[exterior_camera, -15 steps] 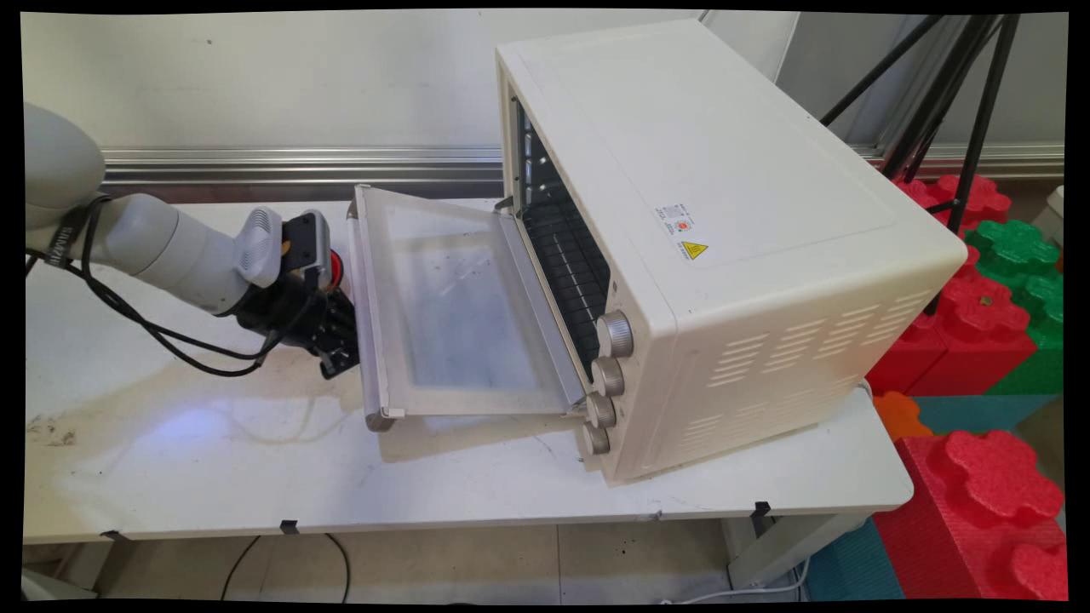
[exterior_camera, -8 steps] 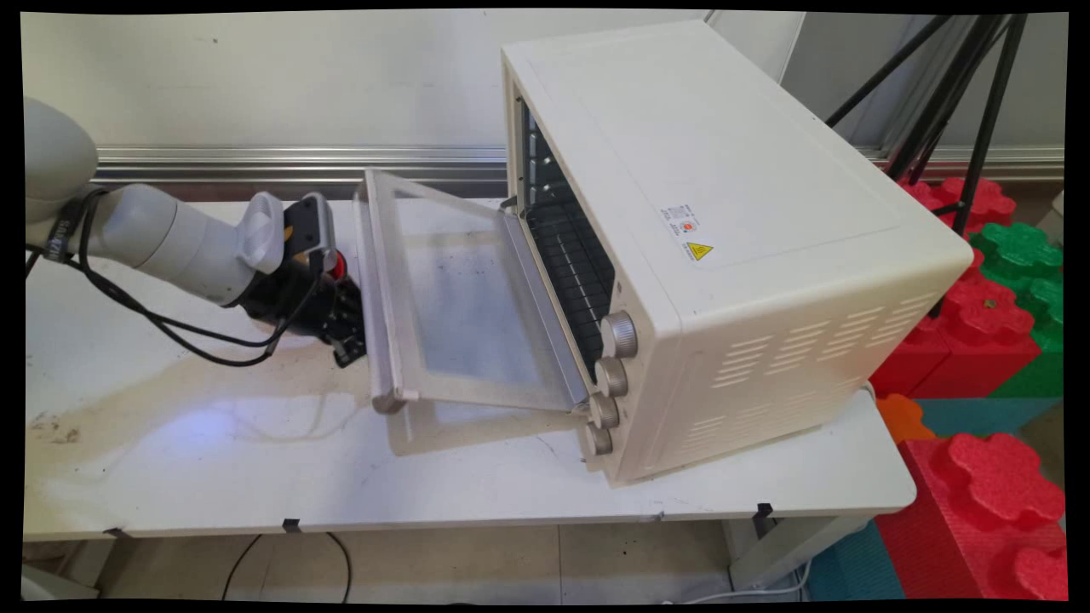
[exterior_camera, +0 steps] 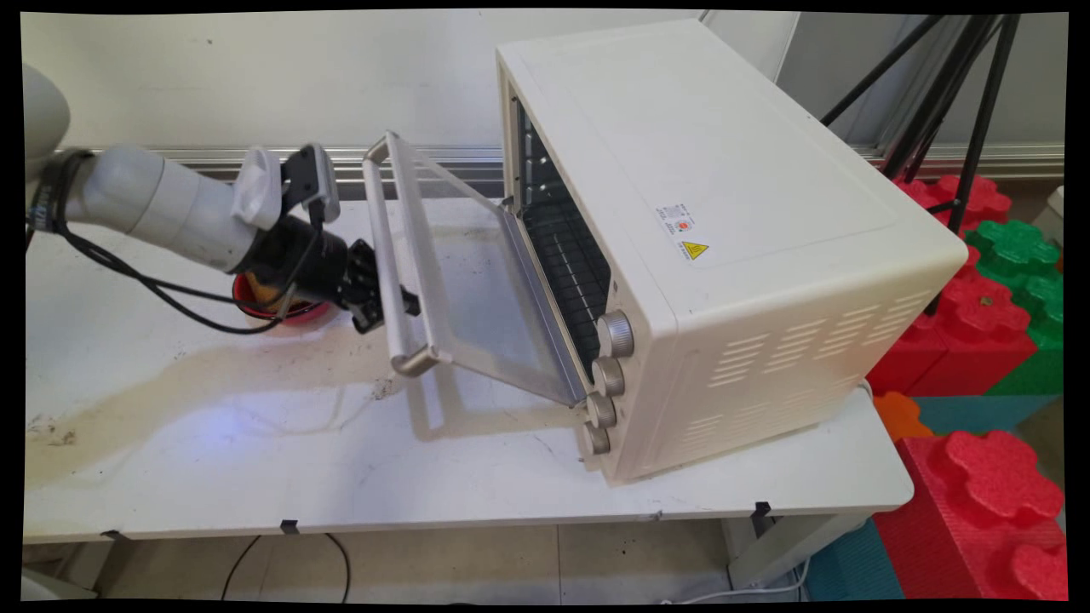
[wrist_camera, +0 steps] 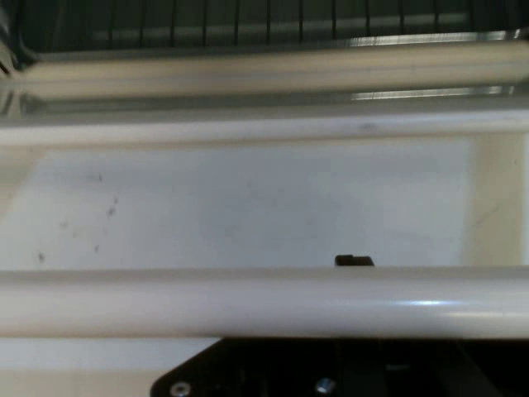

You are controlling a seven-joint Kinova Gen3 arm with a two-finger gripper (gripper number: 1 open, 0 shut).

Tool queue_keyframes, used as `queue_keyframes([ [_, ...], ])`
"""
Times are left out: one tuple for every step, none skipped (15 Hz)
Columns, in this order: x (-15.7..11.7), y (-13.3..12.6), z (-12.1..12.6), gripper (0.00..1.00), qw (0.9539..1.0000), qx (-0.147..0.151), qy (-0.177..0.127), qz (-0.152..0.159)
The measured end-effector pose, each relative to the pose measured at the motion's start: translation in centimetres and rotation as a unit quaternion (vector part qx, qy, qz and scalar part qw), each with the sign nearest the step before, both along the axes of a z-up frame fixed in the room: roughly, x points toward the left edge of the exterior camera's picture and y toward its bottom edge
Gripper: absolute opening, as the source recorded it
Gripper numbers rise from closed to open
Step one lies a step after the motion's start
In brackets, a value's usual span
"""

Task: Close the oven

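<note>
While the gripper sits at the door handle of the toaster oven, door half raised, the fingers are shut. Risk: the handle slips free and the door drops onto the desk; a red bowl sits under the robot's arm.

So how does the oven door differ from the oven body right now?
The oven door is glass-paned, tilted half open with the gripper at its handle; the oven body is opaque, vented and flat on the table. Both are cream.
</note>
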State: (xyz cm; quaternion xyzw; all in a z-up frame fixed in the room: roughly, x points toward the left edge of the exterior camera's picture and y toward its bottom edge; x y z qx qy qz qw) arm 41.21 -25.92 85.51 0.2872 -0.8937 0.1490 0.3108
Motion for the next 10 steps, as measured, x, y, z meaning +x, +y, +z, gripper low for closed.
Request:
queue_keyframes([
  [-0.2,-0.1,0.6,0.0,1.0,-0.004,0.007,-0.001],
  [-0.4,-0.3,1.3,0.0,0.9999,-0.008,0.014,-0.003],
  [-0.6,-0.4,1.8,0.0,0.9997,-0.012,0.021,-0.005],
  [-1.0,-0.7,2.4,0.0,0.9994,-0.015,0.029,-0.008],
  [-1.4,-0.8,3.0,0.0,0.9991,-0.019,0.038,-0.01],
  [-1.8,-1.0,3.6,0.0,0.9986,-0.023,0.045,-0.013],
  [-2.2,-1.3,4.0,0.0,0.9982,-0.026,0.052,-0.016],
  [-2.5,-1.4,4.6,0.0,0.9976,-0.03,0.059,-0.018],
  [-2.9,-1.6,5.0,0.0,0.9971,-0.033,0.065,-0.02],
  [-3.2,-1.8,5.4,0.0,0.9965,-0.036,0.072,-0.024],
])
